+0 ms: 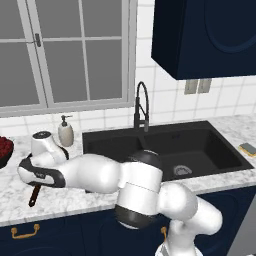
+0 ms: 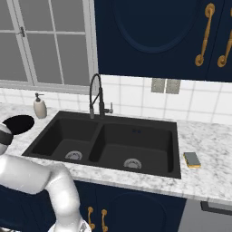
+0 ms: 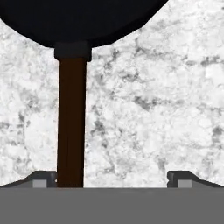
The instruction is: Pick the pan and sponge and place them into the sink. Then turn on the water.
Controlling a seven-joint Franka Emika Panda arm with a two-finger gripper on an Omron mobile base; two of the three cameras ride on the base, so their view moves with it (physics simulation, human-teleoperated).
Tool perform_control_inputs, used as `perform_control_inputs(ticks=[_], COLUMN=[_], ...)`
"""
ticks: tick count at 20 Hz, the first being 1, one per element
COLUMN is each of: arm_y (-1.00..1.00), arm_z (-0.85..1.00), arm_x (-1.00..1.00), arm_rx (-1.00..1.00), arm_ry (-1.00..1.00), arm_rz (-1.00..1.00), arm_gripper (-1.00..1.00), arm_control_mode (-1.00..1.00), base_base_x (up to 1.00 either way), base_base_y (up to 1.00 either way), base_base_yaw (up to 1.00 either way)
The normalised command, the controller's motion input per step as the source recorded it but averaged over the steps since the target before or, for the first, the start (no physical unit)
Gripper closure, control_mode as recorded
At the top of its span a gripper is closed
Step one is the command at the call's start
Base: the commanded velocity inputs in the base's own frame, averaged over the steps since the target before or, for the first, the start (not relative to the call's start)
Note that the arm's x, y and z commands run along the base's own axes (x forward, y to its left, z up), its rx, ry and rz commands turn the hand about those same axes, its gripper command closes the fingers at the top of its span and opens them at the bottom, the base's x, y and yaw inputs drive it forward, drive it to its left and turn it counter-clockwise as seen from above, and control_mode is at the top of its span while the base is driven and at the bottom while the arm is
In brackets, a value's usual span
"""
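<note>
While the black double-basin sink (image 2: 113, 145) lay sunk in the marble counter (image 1: 65, 197), the pan (image 2: 18, 124) sat on that counter at the sink's nine o'clock in the right base view. In the hand view the gripper (image 3: 112, 177) hung over the pan's reddish-brown handle (image 3: 71, 127), jaws spread wide and holding nothing, the handle just beside the nine o'clock fingertip (image 3: 43, 178). The sponge (image 2: 192, 159) lay on the counter at the sink's three o'clock.
</note>
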Motion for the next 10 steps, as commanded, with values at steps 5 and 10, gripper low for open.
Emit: perform_control_inputs(ticks=[5,10], arm_y=[0.74,0.3], arm_z=[-0.02,-0.48], arm_x=[0.28,0.05], arm_rx=[-0.1,-0.14], arm_ry=[0.19,0.19], arm_rz=[-0.02,0.0], arm_gripper=[-1.0,-1.0], arm_control_mode=[-1.0,-1.0], base_base_x=[0.0,0.0], base_base_y=[0.0,0.0], base_base_yaw=[0.0,0.0])
